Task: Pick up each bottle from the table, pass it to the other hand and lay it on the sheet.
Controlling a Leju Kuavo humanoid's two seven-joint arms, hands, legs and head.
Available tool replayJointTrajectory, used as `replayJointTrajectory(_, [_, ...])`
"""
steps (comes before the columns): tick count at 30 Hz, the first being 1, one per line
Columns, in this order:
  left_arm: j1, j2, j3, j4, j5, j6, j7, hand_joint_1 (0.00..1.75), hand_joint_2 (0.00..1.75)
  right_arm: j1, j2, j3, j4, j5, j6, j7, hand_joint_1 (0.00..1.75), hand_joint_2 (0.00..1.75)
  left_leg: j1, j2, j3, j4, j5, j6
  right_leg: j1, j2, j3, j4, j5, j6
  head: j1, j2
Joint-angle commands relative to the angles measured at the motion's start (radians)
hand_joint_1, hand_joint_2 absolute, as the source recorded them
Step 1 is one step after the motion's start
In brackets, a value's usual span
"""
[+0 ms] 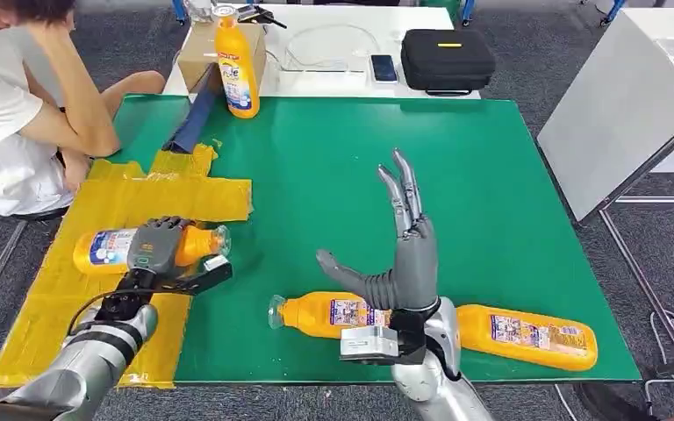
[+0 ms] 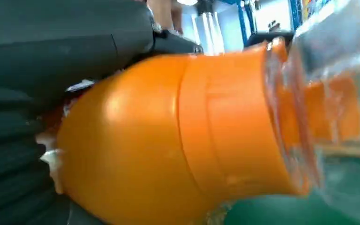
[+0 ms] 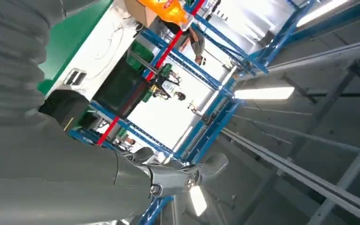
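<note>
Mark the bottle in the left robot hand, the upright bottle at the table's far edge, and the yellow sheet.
held bottle (image 1: 105, 248), head view, on its label.
upright bottle (image 1: 238, 77), head view, on its front label.
yellow sheet (image 1: 132, 200), head view, on a bare patch.

One bottle (image 1: 123, 248) lies on the sheet (image 1: 96, 263) at left; two bottles (image 1: 329, 314) lie right of it.
</note>
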Motion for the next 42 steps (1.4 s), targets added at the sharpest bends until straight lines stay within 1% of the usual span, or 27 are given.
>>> replayJointTrajectory(1, [0.06,-0.045,0.081,0.069,0.145,-0.015,-0.145,0.02,1.75,-0.038,-0.022,-0.006,0.055,-0.01,0.022,-0.005,0.0,1.75,0.0,0.001,0.005,-0.001,-0.001,-0.002,0.0,0.003,0.004,-0.001,-0.001,-0.001,0.0,0.0])
replayJointTrajectory(2, [0.065,-0.047,0.085,0.073,0.154,-0.018,-0.144,0.0,1.75,-0.041,-0.019,-0.004,0.067,-0.009,0.024,-0.005,0.0,1.75,0.001,0.001,0.007,0.0,-0.003,-0.003,0.0,0.003,0.006,-0.001,-0.001,-0.002,0.0,0.0])
replayJointTrajectory(3, [0.068,-0.048,0.088,0.074,0.16,-0.017,-0.143,0.0,1.75,-0.045,-0.018,-0.002,0.076,-0.006,0.027,-0.006,0.0,1.75,0.0,0.0,0.005,-0.001,-0.001,-0.001,-0.001,0.002,0.004,-0.001,0.0,-0.001,0.0,0.0])
replayJointTrajectory(4, [0.069,-0.05,0.096,0.073,0.178,-0.02,-0.155,0.0,1.75,-0.048,-0.018,0.0,0.084,-0.003,0.028,-0.005,0.0,1.75,0.0,0.0,0.006,-0.001,-0.001,-0.002,0.0,0.002,0.004,-0.001,-0.001,-0.001,0.0,0.0])
replayJointTrajectory(7, [0.067,-0.048,0.096,0.074,0.182,-0.022,-0.159,0.0,1.75,-0.049,-0.016,0.0,0.089,-0.003,0.028,-0.005,0.0,1.75,0.002,-0.001,0.012,0.001,-0.005,-0.005,0.0,0.005,0.011,-0.001,-0.003,-0.003,0.0,0.0])
replayJointTrajectory(8, [0.067,-0.048,0.096,0.074,0.182,-0.022,-0.159,0.0,1.75,-0.049,-0.016,0.0,0.089,-0.003,0.028,-0.005,0.0,1.75,0.001,0.0,0.012,0.001,-0.005,-0.005,0.0,0.006,0.011,0.0,-0.003,-0.003,0.0,0.0])
replayJointTrajectory(11, [0.067,-0.048,0.096,0.074,0.182,-0.022,-0.159,0.0,1.75,-0.049,-0.016,0.0,0.089,-0.003,0.028,-0.005,0.0,1.75,0.0,-0.001,0.008,-0.001,-0.001,-0.002,0.0,0.002,0.006,-0.001,-0.001,-0.001,0.0,0.0])
replayJointTrajectory(12, [0.067,-0.048,0.096,0.074,0.182,-0.022,-0.159,0.0,1.75,-0.049,-0.016,0.0,0.089,-0.003,0.028,-0.005,0.0,1.75,0.001,-0.001,0.011,0.0,-0.003,-0.004,0.0,0.003,0.008,-0.001,-0.002,-0.002,0.0,0.0])
replayJointTrajectory(13, [0.067,-0.048,0.096,0.074,0.182,-0.022,-0.159,0.0,1.75,-0.049,-0.016,0.0,0.089,-0.003,0.028,-0.005,0.0,1.75,0.001,-0.002,0.01,-0.001,-0.002,-0.003,0.0,0.002,0.005,-0.001,-0.002,-0.002,0.0,0.0])
replayJointTrajectory(14, [0.067,-0.048,0.096,0.074,0.182,-0.022,-0.159,0.0,1.75,-0.049,-0.016,0.0,0.089,-0.003,0.028,-0.005,0.0,1.75,0.001,-0.002,0.012,0.0,-0.004,-0.005,0.0,0.003,0.005,0.0,-0.003,-0.003,0.0,0.0])
replayJointTrajectory(15, [0.067,-0.048,0.096,0.074,0.182,-0.022,-0.159,0.0,1.75,-0.049,-0.016,0.0,0.089,-0.003,0.028,-0.005,0.0,1.75,0.001,-0.002,0.012,0.0,-0.003,-0.004,0.0,0.003,0.002,-0.001,-0.002,-0.003,0.0,0.0])
replayJointTrajectory(19, [0.067,-0.048,0.096,0.074,0.182,-0.022,-0.159,0.0,1.75,-0.049,-0.016,0.0,0.089,-0.003,0.028,-0.005,0.0,1.75,0.0,-0.004,0.01,-0.001,-0.002,-0.003,-0.001,0.001,0.0,-0.001,-0.002,-0.001,0.0,0.0])
replayJointTrajectory(21, [0.066,-0.053,0.111,0.069,0.213,-0.023,-0.179,0.0,1.75,-0.051,-0.019,0.002,0.091,0.007,0.032,0.001,0.0,1.75,0.001,-0.004,0.012,-0.001,-0.003,-0.004,0.0,0.002,0.002,-0.001,-0.002,-0.002,0.0,0.0])
replayJointTrajectory(25, [0.083,-0.075,0.161,0.02,0.356,-0.032,-0.285,0.0,1.75,-0.061,-0.038,0.002,0.112,0.066,0.04,0.027,0.0,1.75,0.0,-0.005,0.012,-0.001,-0.003,-0.004,-0.001,0.001,0.003,-0.001,-0.002,-0.002,0.0,0.0])
replayJointTrajectory(27, [0.105,-0.081,0.18,-0.029,0.416,-0.036,-0.331,0.0,1.75,-0.068,-0.057,0.007,0.135,0.109,0.072,0.062,0.0,1.75,0.001,-0.005,0.012,-0.001,-0.003,-0.004,0.0,0.002,0.003,-0.002,-0.002,-0.002,0.0,0.0])
replayJointTrajectory(30, [0.176,-0.09,0.201,-0.177,0.538,-0.054,-0.428,0.0,1.75,-0.079,-0.077,0.023,0.182,0.171,0.114,0.085,0.0,1.75,0.001,-0.005,0.013,0.0,-0.004,-0.004,0.0,0.002,0.004,-0.001,-0.003,-0.002,0.0,0.0])
replayJointTrajectory(32, [0.241,-0.09,0.182,-0.322,0.589,-0.073,-0.458,0.0,1.75,-0.074,-0.088,0.032,0.189,0.192,0.124,0.082,0.0,1.75,0.001,-0.005,0.013,0.0,-0.004,-0.004,0.0,0.003,0.004,-0.002,-0.003,-0.002,0.0,0.0])
replayJointTrajectory(33, [0.279,-0.098,0.186,-0.413,0.645,-0.09,-0.495,0.0,1.75,-0.068,-0.1,0.035,0.187,0.21,0.139,0.093,0.0,1.75,0.001,-0.005,0.011,-0.001,-0.003,-0.003,0.0,0.002,0.002,-0.002,-0.002,-0.002,0.0,0.0])
replayJointTrajectory(34, [0.314,-0.096,0.178,-0.5,0.662,-0.124,-0.481,0.0,1.75,-0.063,-0.103,0.033,0.185,0.218,0.144,0.098,0.0,1.75,0.001,-0.005,0.01,-0.001,-0.003,-0.003,0.0,0.001,0.001,-0.002,-0.002,-0.002,0.0,0.0])
replayJointTrajectory(36, [0.368,-0.096,0.172,-0.648,0.729,-0.216,-0.479,0.0,1.75,-0.058,-0.107,0.028,0.187,0.22,0.171,0.101,0.0,1.75,0.001,-0.004,0.011,0.001,-0.005,-0.004,0.0,0.003,0.002,-0.001,-0.003,-0.002,0.0,0.0])
replayJointTrajectory(37, [0.385,-0.099,0.176,-0.704,0.788,-0.295,-0.486,0.0,1.75,-0.054,-0.107,0.026,0.187,0.217,0.191,0.098,0.0,1.75,0.002,-0.005,0.008,0.0,-0.003,-0.003,0.0,0.001,-0.001,-0.001,-0.002,-0.002,0.0,0.0])
replayJointTrajectory(38, [0.41,-0.116,0.188,-0.787,0.886,-0.4,-0.516,0.0,1.75,-0.046,-0.108,0.027,0.184,0.223,0.216,0.093,0.0,1.75,0.002,-0.004,0.01,0.002,-0.006,-0.004,0.001,0.003,0.001,0.0,-0.004,-0.002,0.0,0.0])
replayJointTrajectory(39, [0.43,-0.125,0.193,-0.852,0.923,-0.455,-0.519,0.0,1.75,-0.041,-0.111,0.031,0.185,0.221,0.247,0.093,0.0,1.75,0.002,-0.004,0.007,0.001,-0.003,-0.003,0.0,0.001,-0.002,-0.001,-0.002,-0.001,0.0,0.0])
replayJointTrajectory(40, [0.459,-0.14,0.2,-0.941,1.004,-0.545,-0.526,0.0,1.75,-0.04,-0.129,0.049,0.201,0.218,0.317,0.093,0.0,1.75,0.002,-0.006,0.008,0.003,-0.006,-0.005,0.001,0.001,0.001,0.0,-0.004,-0.002,0.0,0.0])
replayJointTrajectory(42, [0.496,-0.157,0.217,-1.054,1.099,-0.639,-0.524,0.0,1.75,-0.037,-0.155,0.071,0.242,0.238,0.365,0.092,0.0,1.75,0.002,-0.006,0.008,0.003,-0.006,-0.005,0.001,0.001,0.001,0.001,-0.005,-0.002,0.0,0.0])
